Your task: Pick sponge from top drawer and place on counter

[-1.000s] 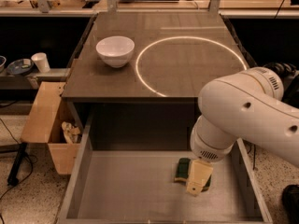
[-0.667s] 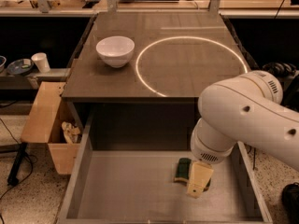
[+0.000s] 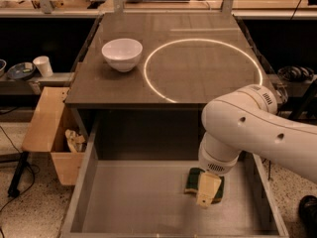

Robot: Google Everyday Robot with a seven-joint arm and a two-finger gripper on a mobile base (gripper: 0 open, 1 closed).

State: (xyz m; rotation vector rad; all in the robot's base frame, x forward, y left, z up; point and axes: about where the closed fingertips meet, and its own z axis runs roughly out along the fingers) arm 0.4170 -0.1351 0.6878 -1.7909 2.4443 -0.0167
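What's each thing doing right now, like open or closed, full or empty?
top drawer: pulled open.
sponge: lying in the drawer, green side up, not on the counter yet.
gripper: down in the drawer, right over the sponge.
white bowl: upright on the counter, looks empty.
counter: bright ring on it, nothing inside the ring.

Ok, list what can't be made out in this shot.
Camera view:
the sponge: middle covered by the claw, which is over it in the top drawer.
Drawer front wall: cut off by the bottom edge.
tan box contents: too small and shadowed.
arm: base cut off by the right edge.
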